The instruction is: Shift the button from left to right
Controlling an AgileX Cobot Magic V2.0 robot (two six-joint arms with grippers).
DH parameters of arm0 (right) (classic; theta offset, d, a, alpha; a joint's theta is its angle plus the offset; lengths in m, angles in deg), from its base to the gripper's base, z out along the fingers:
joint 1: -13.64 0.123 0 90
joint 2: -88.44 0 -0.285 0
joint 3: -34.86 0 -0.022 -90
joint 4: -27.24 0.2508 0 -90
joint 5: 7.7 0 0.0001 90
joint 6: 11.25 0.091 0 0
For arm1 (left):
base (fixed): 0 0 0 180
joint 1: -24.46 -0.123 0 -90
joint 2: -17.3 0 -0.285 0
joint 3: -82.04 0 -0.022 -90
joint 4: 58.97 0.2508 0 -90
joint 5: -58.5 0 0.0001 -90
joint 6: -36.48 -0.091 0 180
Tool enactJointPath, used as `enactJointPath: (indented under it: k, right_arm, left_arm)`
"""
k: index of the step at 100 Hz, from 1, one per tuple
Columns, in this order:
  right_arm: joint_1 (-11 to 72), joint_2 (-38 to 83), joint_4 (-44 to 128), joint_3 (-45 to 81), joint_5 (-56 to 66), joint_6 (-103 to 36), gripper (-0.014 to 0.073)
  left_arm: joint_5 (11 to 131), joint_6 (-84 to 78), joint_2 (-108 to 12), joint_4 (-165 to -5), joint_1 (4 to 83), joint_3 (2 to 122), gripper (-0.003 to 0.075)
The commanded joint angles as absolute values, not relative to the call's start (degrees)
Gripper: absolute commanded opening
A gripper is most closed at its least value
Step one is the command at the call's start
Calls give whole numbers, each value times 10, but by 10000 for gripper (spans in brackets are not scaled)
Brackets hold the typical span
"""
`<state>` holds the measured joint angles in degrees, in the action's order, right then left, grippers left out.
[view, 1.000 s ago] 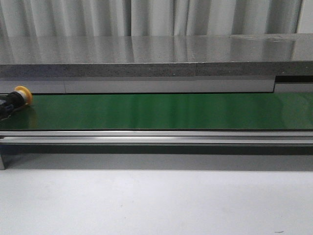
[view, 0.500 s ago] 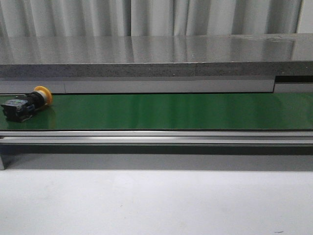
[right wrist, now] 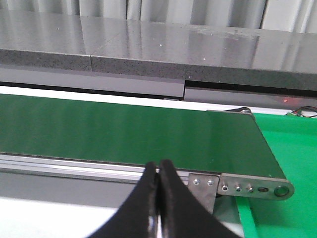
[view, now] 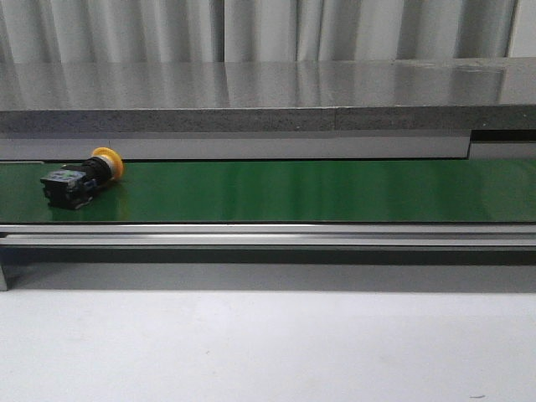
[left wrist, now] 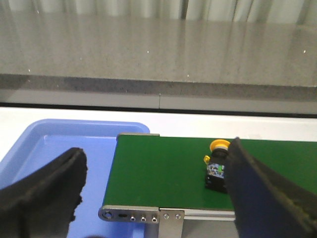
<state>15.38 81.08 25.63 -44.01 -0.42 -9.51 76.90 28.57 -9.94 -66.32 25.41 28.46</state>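
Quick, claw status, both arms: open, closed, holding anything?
Left claw: open, holding nothing; the button lies on the green belt beyond it.
Right claw: closed, fingers together, holding nothing.

Looks like a factory-style test lab or workshop: green conveyor belt (view: pixel 318 191) on an aluminium frame (view: pixel 268 237), grey stone counter (view: pixel 268 92) behind the belt, blue bin (left wrist: pixel 59 148) at its left end, pale curtains (view: pixel 268 29) beyond.
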Motion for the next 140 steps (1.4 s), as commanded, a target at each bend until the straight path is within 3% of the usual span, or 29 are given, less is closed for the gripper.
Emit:
enactJointPath:
  k: [1, 43, 55, 69, 94, 140]
  right_arm:
    - [153, 821, 250, -441, -47, -96, -68]
    - [153, 821, 250, -441, -47, -96, -68]
    - [153, 821, 250, -441, -47, -96, -68]
    - [153, 821, 250, -441, -47, -96, -68]
    - [153, 821, 250, -441, -47, -96, -68]
    - [153, 821, 250, -441, -90, -96, -68]
  left_arm:
    - [699, 284, -66, -670, 258, 277, 540]
    - [649, 284, -51, -657, 258, 209, 536]
    - [647, 284, -51, -657, 258, 209, 496]
    - [640, 284, -51, -657, 258, 209, 363]
    - [638, 284, -51, -657, 258, 209, 2]
    - [638, 284, -51, -657, 258, 209, 5]
